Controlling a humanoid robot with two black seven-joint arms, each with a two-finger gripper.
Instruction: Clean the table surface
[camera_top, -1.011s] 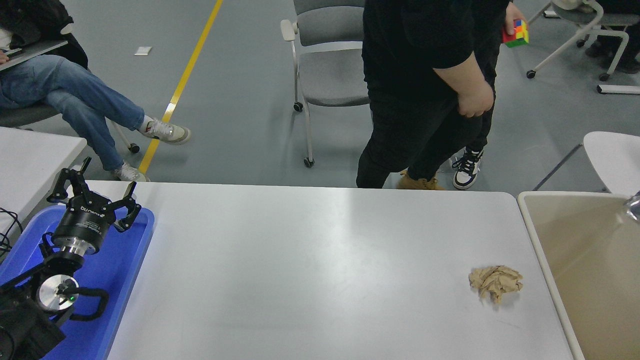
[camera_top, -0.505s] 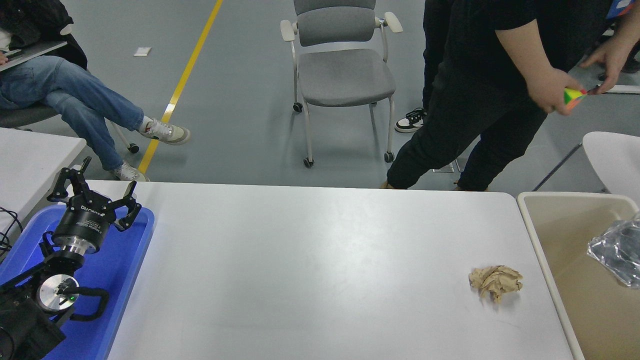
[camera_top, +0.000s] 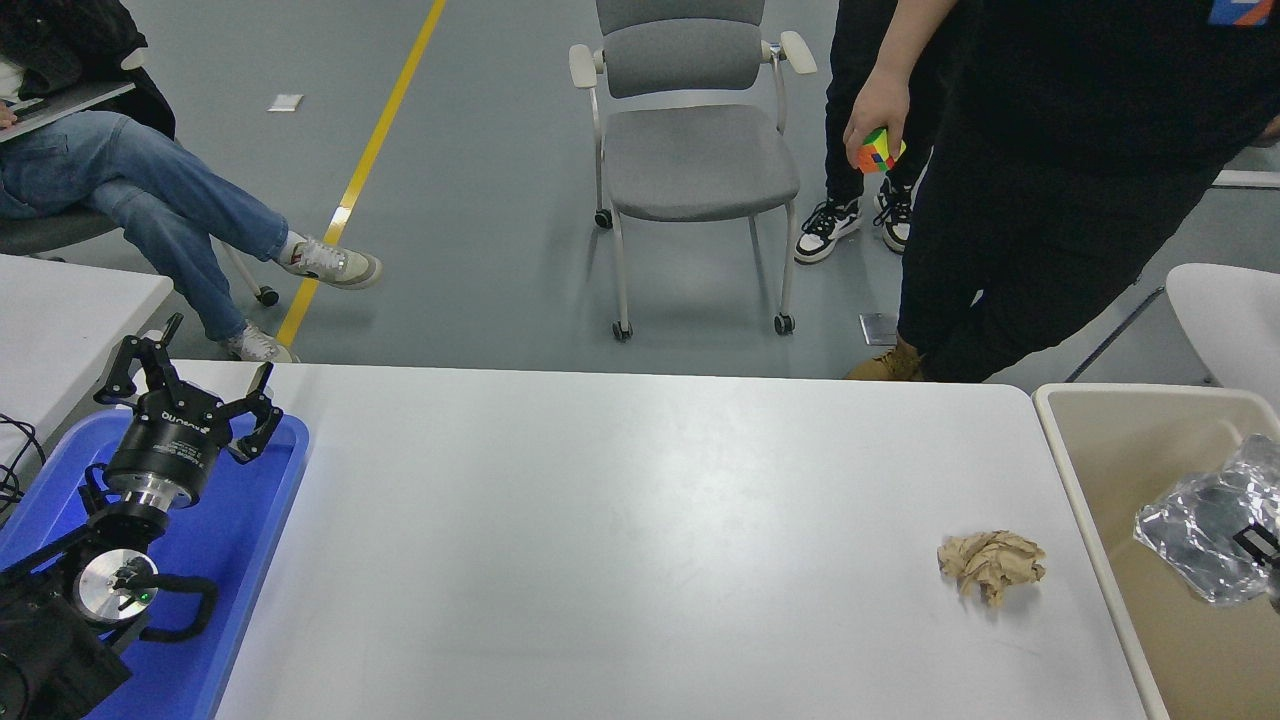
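The white table (camera_top: 620, 540) fills the low half of the view, wide and flat. On it, near the right end, lies one crumpled ball of brown paper (camera_top: 991, 564) — all by itself, with bare table all around it.

Just past the right edge of the table stands a beige bin (camera_top: 1110, 420). Over the bin, at the right side of the view, the right claw (camera_top: 1215, 535) comes in. It holds some shiny clear plastic, with its fingers closed on it. It is beside the paper ball but not touching it.

At the lower left the left arm sits parked over a blue tray (camera_top: 255, 540). The left claw (camera_top: 190, 395) points away from the camera, and its black fingers are spread apart with nothing between them.

Behind the table is a gray floor with a yellow line (camera_top: 365, 165). A gray chair (camera_top: 690, 150) on wheels stands there. A person in black clothes stands at the far right, and a hand (camera_top: 875, 120) holds a small cube of many colors (camera_top: 880, 152). At the far left, a person in blue jeans (camera_top: 150, 200) sits with legs crossed.
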